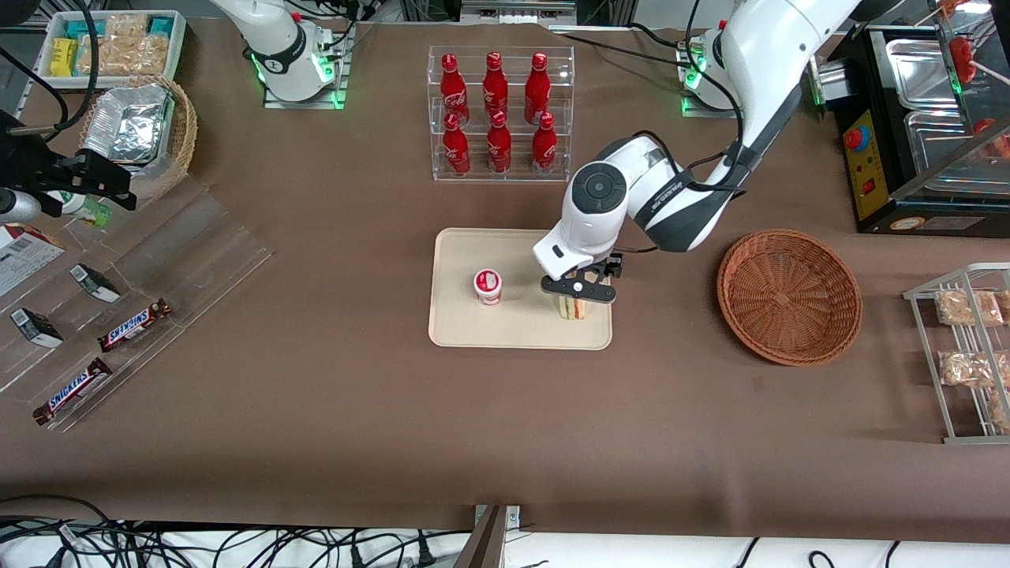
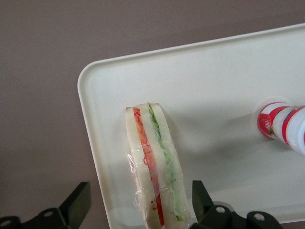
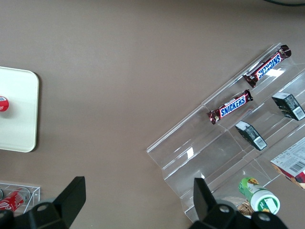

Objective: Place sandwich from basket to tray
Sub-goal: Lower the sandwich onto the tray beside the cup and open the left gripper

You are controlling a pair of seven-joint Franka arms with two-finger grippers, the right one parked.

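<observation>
Front view, frame centre: the gripper (image 1: 577, 296) sits directly over one sandwich (image 1: 574, 308) standing on the tray (image 1: 458, 326), beside one yogurt cup (image 1: 488, 286); the wicker basket (image 1: 789, 296) at centre right holds nothing.

Left wrist view alone shows both fingers (image 2: 77, 204) spread wide, clear of the wrapped sandwich (image 2: 155, 167).

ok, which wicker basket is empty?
The reddish-brown round basket toward the working arm's end; the lighter one holds foil. The gripper is open over the tray.
</observation>
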